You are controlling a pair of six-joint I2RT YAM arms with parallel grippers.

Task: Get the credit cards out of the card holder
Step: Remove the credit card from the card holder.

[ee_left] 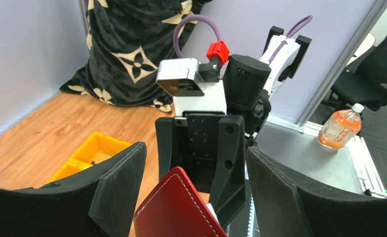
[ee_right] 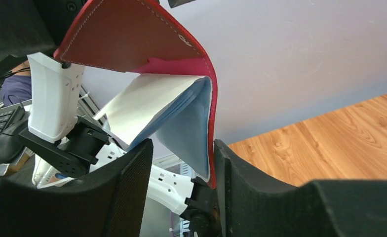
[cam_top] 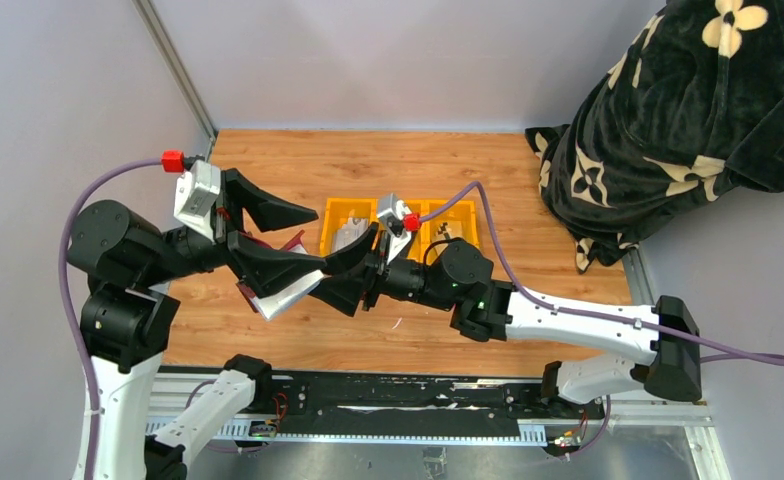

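The maroon card holder (cam_top: 280, 297) hangs open above the table, its grey-silver sleeves fanned out. At my left gripper (cam_top: 316, 238), the holder's red cover (ee_left: 174, 210) rises between the fingers. My right gripper (cam_top: 336, 278) is open. In its wrist view the cover (ee_right: 132, 39) and pale sleeves (ee_right: 181, 123) hang between its fingers (ee_right: 246, 187), and the cover lies against the right one. I cannot tell what supports the holder. I can make out no credit card in the sleeves. A silvery-grey flat piece (cam_top: 346, 240) lies in the tray's left compartment.
A yellow three-compartment tray (cam_top: 423, 207) sits on the wooden table just behind the grippers and also shows in the left wrist view (ee_left: 90, 150). A black flowered blanket (cam_top: 668, 120) is heaped at the back right. Grey walls close off the left and back.
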